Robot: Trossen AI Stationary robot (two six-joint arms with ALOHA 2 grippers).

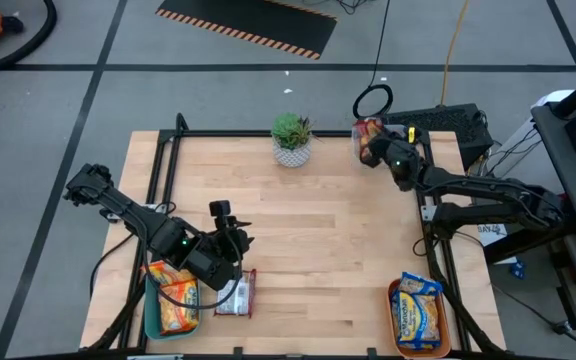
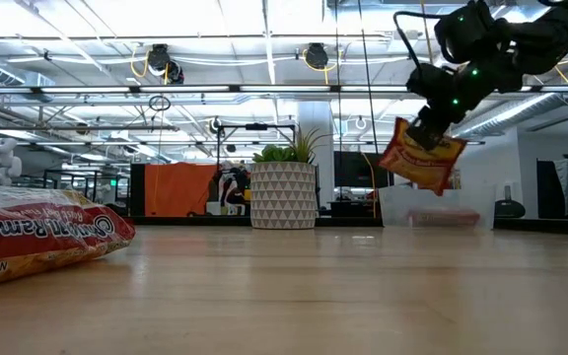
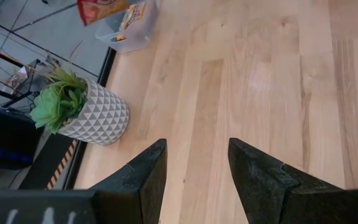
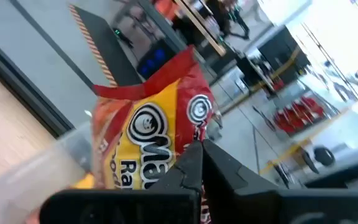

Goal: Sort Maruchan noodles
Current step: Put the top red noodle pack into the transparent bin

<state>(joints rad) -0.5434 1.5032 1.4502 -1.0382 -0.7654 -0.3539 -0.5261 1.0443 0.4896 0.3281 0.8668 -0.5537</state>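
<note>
My right gripper (image 2: 428, 126) is at the table's far right and is shut on an orange-and-red Maruchan packet (image 2: 421, 158), which it holds above the clear plastic tub (image 2: 432, 208). The packet also shows in the right wrist view (image 4: 148, 134). My left gripper (image 1: 236, 232) is open and empty over the near left of the table, as the left wrist view (image 3: 194, 146) shows. A dark red packet with a white label (image 1: 236, 293) lies flat on the table just near of it. Orange packets (image 1: 175, 300) lie in the teal tray (image 1: 151, 318). Yellow-and-blue packets (image 1: 417, 312) lie in the orange tray (image 1: 395, 322). My right gripper pinches the packet's upper edge (image 4: 180, 142) between its two shut fingers (image 4: 194, 167), coming from above and slanting down. The packet (image 2: 421, 163) hangs tilted below the fingers, lifted clear above the tub.
A potted plant in a white patterned pot (image 1: 292, 140) stands at the middle of the far edge. The clear tub (image 1: 368, 135) holds more packets. The wooden table top (image 1: 328, 230) lies bare between the arms. A black frame runs along the table's sides.
</note>
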